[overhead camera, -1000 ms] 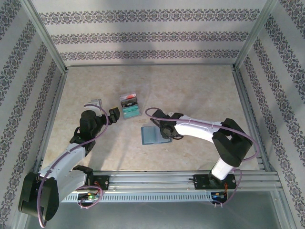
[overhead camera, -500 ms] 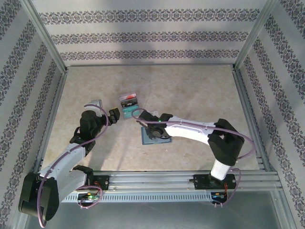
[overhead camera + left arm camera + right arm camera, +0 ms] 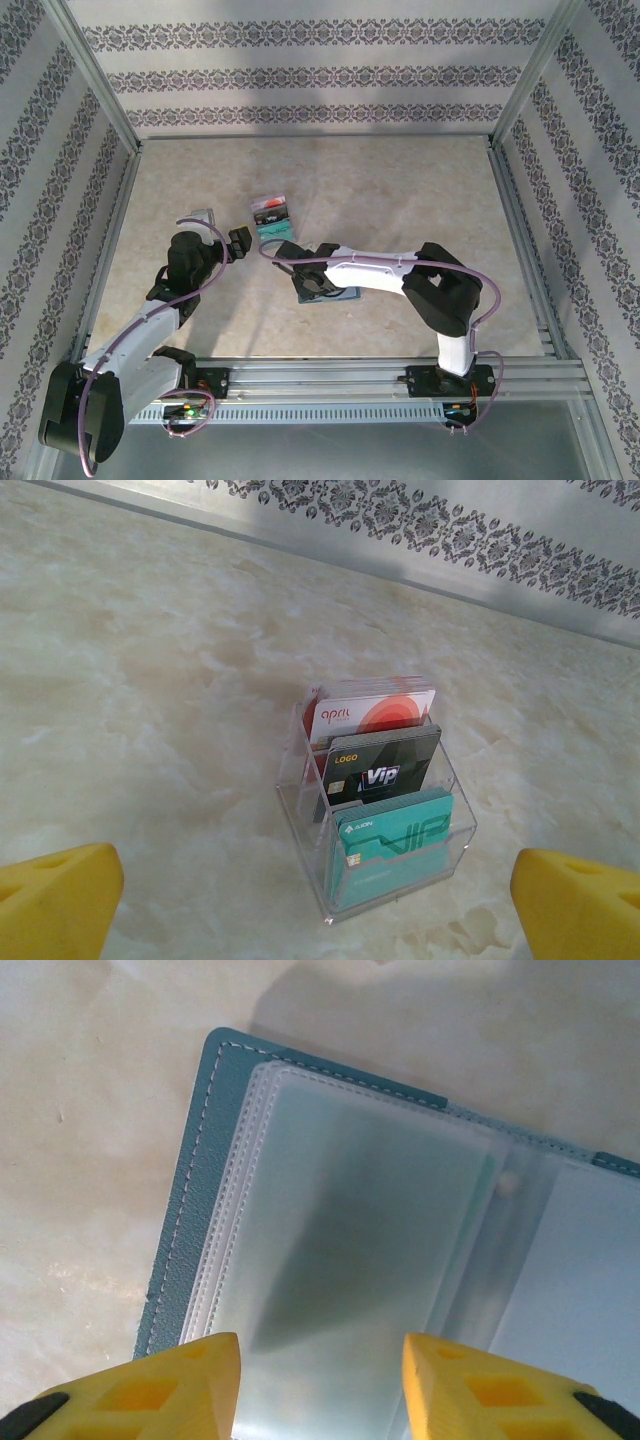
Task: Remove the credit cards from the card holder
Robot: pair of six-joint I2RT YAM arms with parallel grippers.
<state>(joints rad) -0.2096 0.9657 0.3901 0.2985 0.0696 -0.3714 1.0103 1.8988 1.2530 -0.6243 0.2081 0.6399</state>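
My right claw (image 3: 320, 1385) hung unclenched over card holder (image 3: 190, 1190) (visible pocket (image 3: 350, 1230) looked empty); needed low square pinch at pocket mouth.

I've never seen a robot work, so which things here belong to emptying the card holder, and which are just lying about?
Part of the job: card holder, lying open; credit cards; clear box the cards stand in; right pincer above the holder.
Just lying about: nothing.

Three stacks of credit cards (image 3: 385, 770) upright in clear stand (image 3: 302, 825)
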